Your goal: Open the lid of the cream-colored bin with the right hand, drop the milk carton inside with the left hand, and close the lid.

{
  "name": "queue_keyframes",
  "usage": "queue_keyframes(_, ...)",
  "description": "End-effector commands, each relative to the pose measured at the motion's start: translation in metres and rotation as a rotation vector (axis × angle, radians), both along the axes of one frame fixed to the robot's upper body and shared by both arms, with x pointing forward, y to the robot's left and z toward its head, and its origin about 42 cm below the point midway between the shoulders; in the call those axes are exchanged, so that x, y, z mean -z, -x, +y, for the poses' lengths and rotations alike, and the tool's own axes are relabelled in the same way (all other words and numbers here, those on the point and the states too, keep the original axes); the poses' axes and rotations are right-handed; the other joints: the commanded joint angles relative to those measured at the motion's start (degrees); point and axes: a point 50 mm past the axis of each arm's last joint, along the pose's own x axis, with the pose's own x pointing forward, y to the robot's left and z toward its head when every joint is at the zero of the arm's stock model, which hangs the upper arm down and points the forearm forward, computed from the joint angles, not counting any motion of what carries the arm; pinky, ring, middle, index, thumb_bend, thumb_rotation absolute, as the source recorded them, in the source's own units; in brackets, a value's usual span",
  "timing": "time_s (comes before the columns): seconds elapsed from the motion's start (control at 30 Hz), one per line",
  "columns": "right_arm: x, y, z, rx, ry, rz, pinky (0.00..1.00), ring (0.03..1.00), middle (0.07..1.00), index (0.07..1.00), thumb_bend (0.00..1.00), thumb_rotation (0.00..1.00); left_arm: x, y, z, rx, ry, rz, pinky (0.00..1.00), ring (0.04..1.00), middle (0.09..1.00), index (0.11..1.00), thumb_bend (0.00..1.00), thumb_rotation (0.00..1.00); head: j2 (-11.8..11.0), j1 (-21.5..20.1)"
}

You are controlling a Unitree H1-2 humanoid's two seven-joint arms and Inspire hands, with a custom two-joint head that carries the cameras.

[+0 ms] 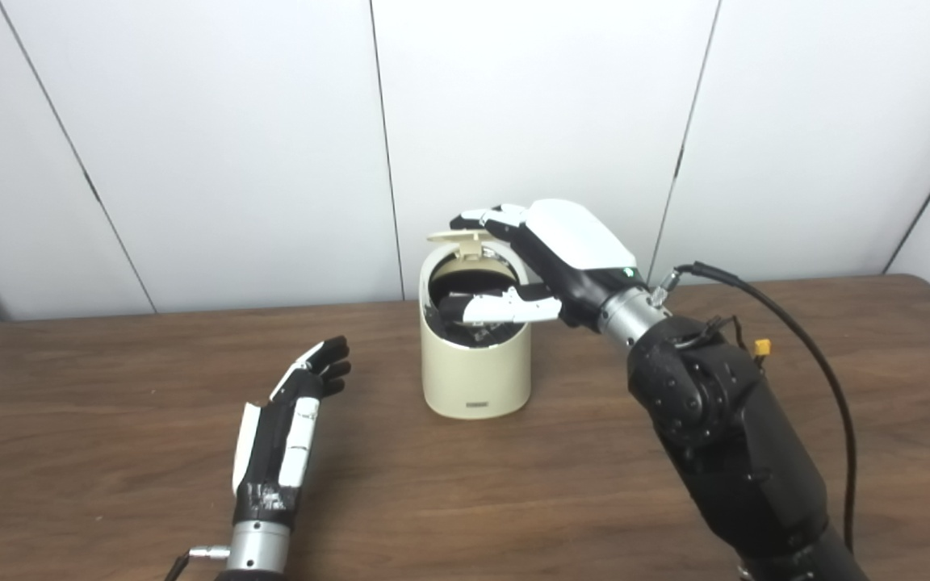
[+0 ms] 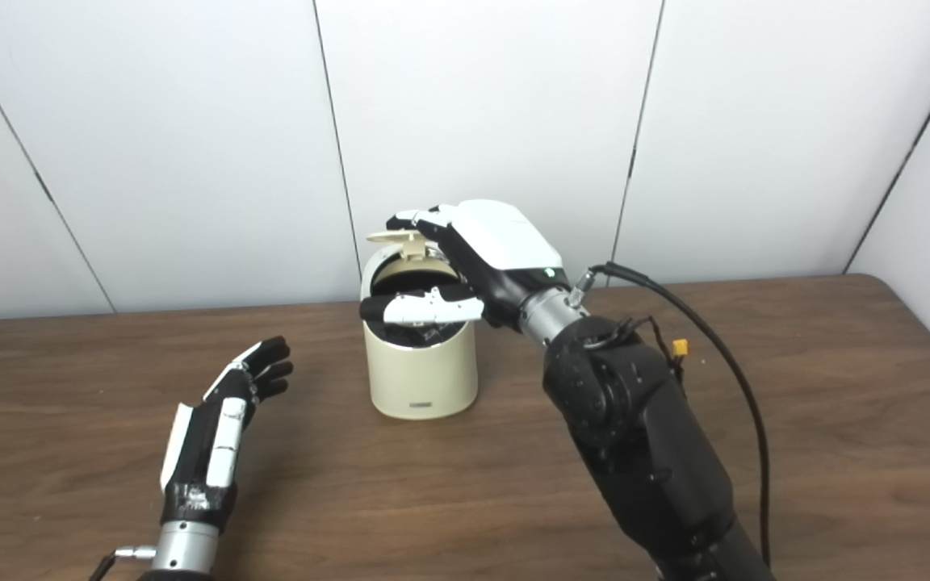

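Standing just past the middle of the brown table (image 1: 110,500), toward twelve o'clock from the robot, is the cream-colored bin (image 1: 476,363), upright, with its lid (image 1: 455,237) tipped up and lying nearly level above the back rim, so the dark inside of the bin shows. Coming in from about four o'clock, the right hand (image 1: 550,258) sits over the bin's mouth: its fingers (image 1: 488,218) reach across the top and touch the raised lid at its right edge, while the thumb (image 1: 505,308) stretches out level across the front of the opening, just above the rim. The fingers and thumb are held well apart from each other, and they clasp nothing; whether the thumb rests on the rim or hangs just over it cannot be told. A black cable (image 1: 804,339) loops from the right wrist down along the dark forearm, with a small yellow connector (image 1: 762,348) beside it. At about eight o'clock from the bin, well apart from it, the left hand (image 2: 219,420) lies low over the table, palm side turned toward the bin, fingers bent and a little spread, pointing toward one o'clock and holding nothing. The milk carton cannot be seen on the table or in either hand; something pale shows faintly in the dark of the bin under the thumb, too unclear to name. Behind the table stand plain white wall panels (image 1: 231,121).
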Motion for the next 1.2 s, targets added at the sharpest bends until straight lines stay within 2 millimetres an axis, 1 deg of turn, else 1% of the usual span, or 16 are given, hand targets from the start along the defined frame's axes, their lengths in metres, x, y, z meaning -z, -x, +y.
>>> queue_keyframes(0.0,-0.014,0.007,0.002,-0.004,-0.026,-0.051,0.88,0.928,0.852,0.846,0.87,1.00,-0.020,-0.006,-0.004,-0.002,0.003,-0.080,0.81,0.830,0.847,0.865,0.64,0.99,0.0,-0.1)
queue_keyframes(0.13,-0.002,0.010,-0.001,0.017,-0.031,-0.021,0.87,0.915,0.846,0.840,0.87,1.00,-0.019,-0.006,-0.005,0.006,-0.006,-0.086,0.79,0.837,0.844,0.857,0.63,0.99,-0.1,0.0)
queue_keyframes(0.27,0.011,0.009,-0.006,0.024,-0.038,-0.002,0.86,0.905,0.831,0.833,0.85,1.00,-0.019,-0.007,-0.006,0.007,-0.009,-0.085,0.80,0.844,0.848,0.862,0.63,0.98,-0.1,-0.1)
queue_keyframes(0.5,0.022,0.014,-0.014,0.033,-0.024,0.020,0.85,0.890,0.818,0.827,0.84,1.00,-0.021,-0.006,-0.010,0.004,-0.007,-0.091,0.79,0.826,0.843,0.864,0.62,0.99,0.4,-0.3)
queue_keyframes(0.6,0.030,0.016,-0.017,0.044,-0.022,0.056,0.86,0.896,0.825,0.830,0.84,1.00,-0.022,-0.007,-0.010,0.001,-0.012,-0.089,0.79,0.820,0.842,0.863,0.62,0.99,0.6,-0.3)
queue_keyframes(0.67,0.036,0.017,-0.019,0.045,-0.013,0.081,0.87,0.907,0.835,0.833,0.83,0.98,-0.021,-0.007,-0.010,-0.001,-0.011,-0.087,0.79,0.819,0.842,0.861,0.62,0.99,0.6,-0.4)
queue_keyframes(0.73,0.042,0.018,-0.019,0.044,0.018,0.093,0.88,0.911,0.840,0.835,0.83,0.97,-0.021,-0.007,-0.010,0.002,-0.007,-0.090,0.79,0.819,0.842,0.859,0.61,0.99,0.6,-0.5)
queue_keyframes(0.83,0.049,0.017,-0.018,0.046,0.095,0.081,0.91,0.911,0.852,0.835,0.84,0.96,-0.021,-0.008,-0.011,0.002,-0.007,-0.093,0.79,0.819,0.841,0.856,0.62,0.98,0.5,-0.3)
queue_keyframes(1.0,0.055,0.016,-0.012,0.033,0.354,-0.003,0.95,0.925,0.865,0.840,0.85,0.94,-0.022,-0.009,-0.012,0.000,-0.012,-0.098,0.82,0.826,0.843,0.860,0.62,0.99,0.5,-0.5)
queue_keyframes(1.1,0.059,0.014,-0.008,0.017,0.547,-0.060,0.99,0.937,0.867,0.841,0.82,0.92,-0.022,-0.010,-0.012,-0.004,-0.013,-0.099,0.80,0.823,0.840,0.859,0.62,0.99,0.5,-0.6)
queue_keyframes(1.17,0.060,0.013,-0.006,0.022,0.621,-0.084,1.00,0.945,0.871,0.842,0.80,0.91,-0.022,-0.010,-0.013,-0.005,-0.014,-0.100,0.80,0.823,0.839,0.858,0.62,0.99,0.5,-0.5)
